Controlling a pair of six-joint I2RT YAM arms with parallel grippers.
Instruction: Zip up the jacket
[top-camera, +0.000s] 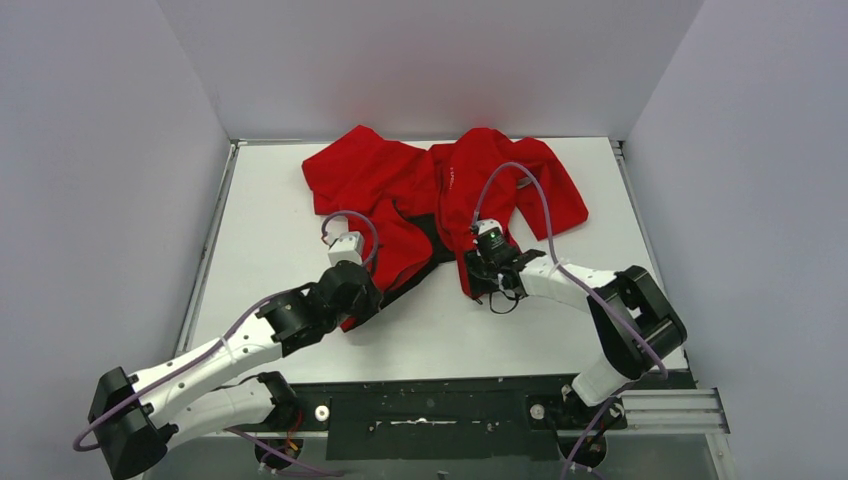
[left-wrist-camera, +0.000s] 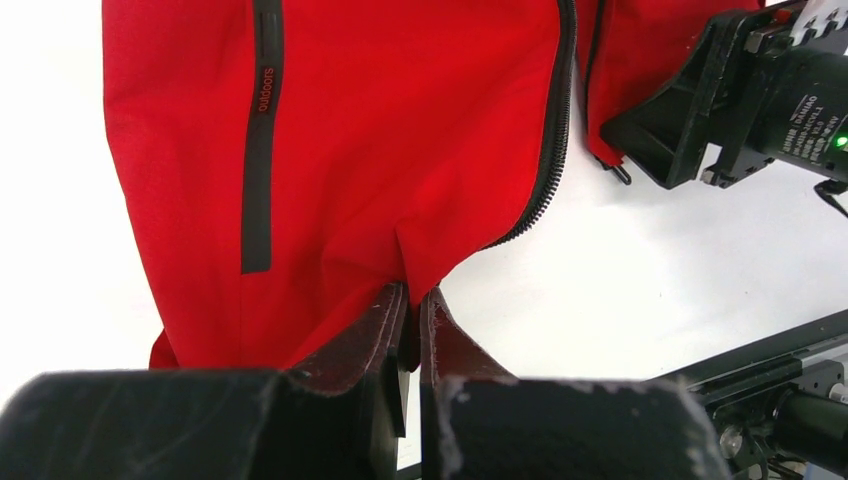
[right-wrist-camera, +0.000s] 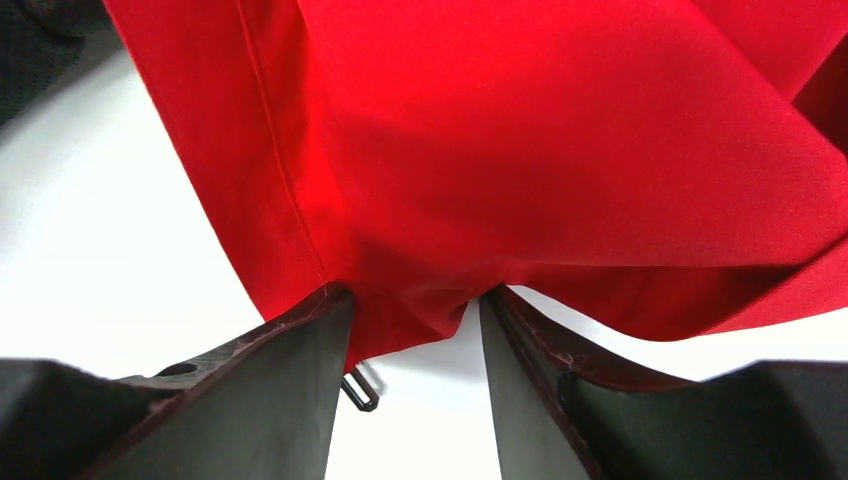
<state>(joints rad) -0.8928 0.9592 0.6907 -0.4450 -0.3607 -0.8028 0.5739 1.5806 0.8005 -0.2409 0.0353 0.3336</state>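
Soft bright red jacket lies crumpled on the smooth white bench, pale grey walls around; my left hand pinches its hem tight; my right hand straddles the fabric, half-spread.

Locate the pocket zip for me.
Left wrist view, upper left: the pocket zip runs down the jacket, left of the front zipper, above the left gripper.
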